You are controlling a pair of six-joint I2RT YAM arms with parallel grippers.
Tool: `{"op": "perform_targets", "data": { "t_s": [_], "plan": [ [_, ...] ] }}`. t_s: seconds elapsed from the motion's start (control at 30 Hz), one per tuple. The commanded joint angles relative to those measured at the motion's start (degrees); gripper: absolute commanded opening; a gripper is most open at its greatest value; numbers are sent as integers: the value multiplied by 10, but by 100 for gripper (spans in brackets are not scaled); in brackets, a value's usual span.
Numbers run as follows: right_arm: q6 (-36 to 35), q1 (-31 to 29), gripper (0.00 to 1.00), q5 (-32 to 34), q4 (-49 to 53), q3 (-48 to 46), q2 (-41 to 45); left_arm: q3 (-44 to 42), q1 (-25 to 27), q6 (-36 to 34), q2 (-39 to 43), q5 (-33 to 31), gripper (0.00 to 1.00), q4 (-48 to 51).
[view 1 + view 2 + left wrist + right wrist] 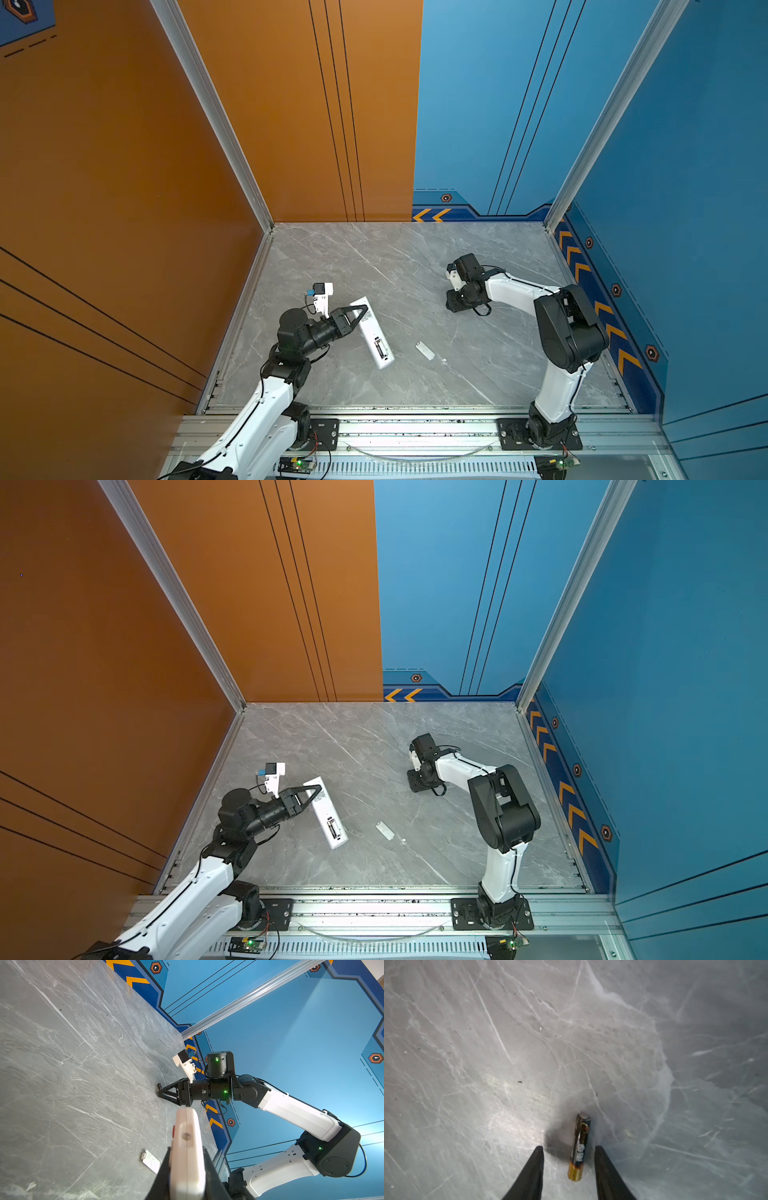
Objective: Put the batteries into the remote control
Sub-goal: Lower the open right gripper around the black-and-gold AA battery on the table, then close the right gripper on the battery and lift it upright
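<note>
In both top views the white remote control [374,332] [326,812] is held up at an angle above the left of the grey table, back side up, with its battery compartment [379,348] open. My left gripper [364,310] [317,790] is shut on its far end; in the left wrist view the black fingers [164,1169] press on both sides of the remote control [187,1142]. One battery [580,1142], black with a gold end, lies on the table between the jaws of my right gripper [569,1148], with a gap on each side. My right gripper [454,304] [415,783] points down and hides the battery in both top views.
A small white battery cover [424,350] [385,830] [150,1160] lies flat on the table between the two arms, to the right of the remote. An orange wall bounds the table on the left and blue walls at the back right and right.
</note>
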State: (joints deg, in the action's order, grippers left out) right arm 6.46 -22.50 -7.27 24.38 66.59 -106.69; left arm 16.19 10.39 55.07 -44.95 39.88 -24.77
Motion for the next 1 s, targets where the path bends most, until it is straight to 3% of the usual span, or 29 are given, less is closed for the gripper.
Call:
{"op": "perform_targets", "data": {
  "t_s": [0.0, 0.53, 0.97],
  "plan": [
    [8, -2, 37, 16, -3, 8, -6, 4, -7, -9, 2, 2, 0, -10],
    [2, -8, 24, 33, 9, 7, -8, 3, -8, -8, 0, 3, 0, -13],
    [2, -15, 20, 52, 25, 15, -17, 3, -11, -6, 3, 4, 0, -15]
  ]
}}
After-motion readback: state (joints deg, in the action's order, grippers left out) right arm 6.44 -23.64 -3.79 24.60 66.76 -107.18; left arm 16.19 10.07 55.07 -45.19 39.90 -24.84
